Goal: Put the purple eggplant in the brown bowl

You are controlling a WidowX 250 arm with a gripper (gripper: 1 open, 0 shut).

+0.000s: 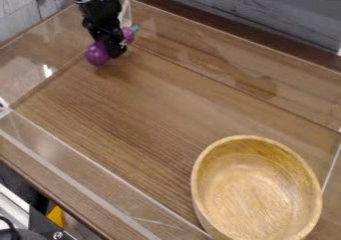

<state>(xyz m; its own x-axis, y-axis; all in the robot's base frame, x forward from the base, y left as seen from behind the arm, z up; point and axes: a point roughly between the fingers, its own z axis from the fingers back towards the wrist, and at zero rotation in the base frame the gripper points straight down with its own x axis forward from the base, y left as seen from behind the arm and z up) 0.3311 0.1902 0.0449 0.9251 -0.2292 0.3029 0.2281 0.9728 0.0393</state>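
The purple eggplant (98, 55) lies at the far left of the wooden table, its fat end toward the left and its teal stem cap (131, 31) peeking out to the right. My black gripper (112, 49) points steeply down over the eggplant, jaws shut on its middle. The brown bowl (257, 189) stands at the near right corner, with nothing in it, far from the gripper.
A clear plastic wall (80, 189) runs along the near and left sides of the wooden table (173, 105). A pale plank wall (266, 10) stands behind the table.
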